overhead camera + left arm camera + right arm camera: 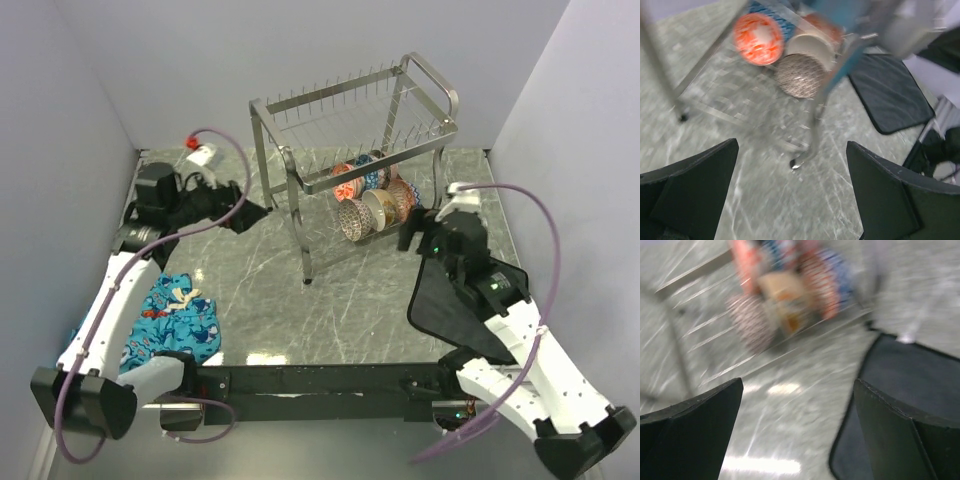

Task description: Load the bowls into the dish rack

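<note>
Small patterned ceramic bowls (372, 197) are racked at the three-o'clock end of the tall steel-wire dish rack (262, 135)'s lower tier, none is seen outside it, left gripper (792, 150) and right gripper (798, 385) are spread empty: loading is judged done.

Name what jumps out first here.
The steel rack at the table's back centre, with colourful bowls bunched on its lower tier. The left gripper and right gripper hang open and empty either side of it. A blue cloth lies by the left arm.
</note>
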Robot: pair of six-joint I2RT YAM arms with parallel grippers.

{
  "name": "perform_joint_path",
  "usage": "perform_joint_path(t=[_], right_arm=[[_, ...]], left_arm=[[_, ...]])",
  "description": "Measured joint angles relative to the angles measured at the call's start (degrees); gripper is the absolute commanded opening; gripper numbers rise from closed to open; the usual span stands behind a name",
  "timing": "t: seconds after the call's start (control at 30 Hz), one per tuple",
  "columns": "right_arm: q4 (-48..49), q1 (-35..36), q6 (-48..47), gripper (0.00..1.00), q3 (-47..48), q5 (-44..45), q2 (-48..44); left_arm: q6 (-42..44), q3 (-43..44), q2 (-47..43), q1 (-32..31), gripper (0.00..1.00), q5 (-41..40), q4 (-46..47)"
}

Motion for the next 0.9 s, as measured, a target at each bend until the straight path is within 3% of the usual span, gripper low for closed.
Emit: perform_joint_path(t=[0.13, 0.23, 0.4, 0.5, 0.6, 0.73, 0.9], right_arm=[[2.99, -7.1, -4.0, 1.0, -1.18, 0.5, -1.14], [5.25, -7.52, -8.87, 1.0, -2.25, -0.13, -1.99], [9.29, -8.61, -13.46, 1.0, -2.51, -0.52, -0.9], [10.05, -10.67, -13.84, 1.0, -2.51, -0.68, 0.52], [10.29, -11.96, -13.86, 1.0, -2.51, -0.48, 1.09], [11.02, -13.84, -13.94, 1.0, -2.51, -0.57, 1.77], [11.06, -17.94, -14.14, 1.0, -1.16, -2.34, 5.99]], left_arm=[[3.91, 3.72, 3.19, -8.09, 0.9, -1.31, -0.26], [5.35, 4.55, 4.96, -11.74, 0.89, -2.91, -0.13], [5.79, 5.27, 8.87, -14.64, 0.76, -7.69, 0.28], [5.73, 6.73, 11.72, -15.61, 0.65, -9.51, 1.18], [5.18, 7.69, 13.55, -16.09, 0.42, -10.29, 2.05], [4.87, 8.0, 14.36, -16.63, 0.01, -10.14, 2.84], [10.21, 8.0, 13.84, -17.03, 0.01, -12.28, 2.73]])
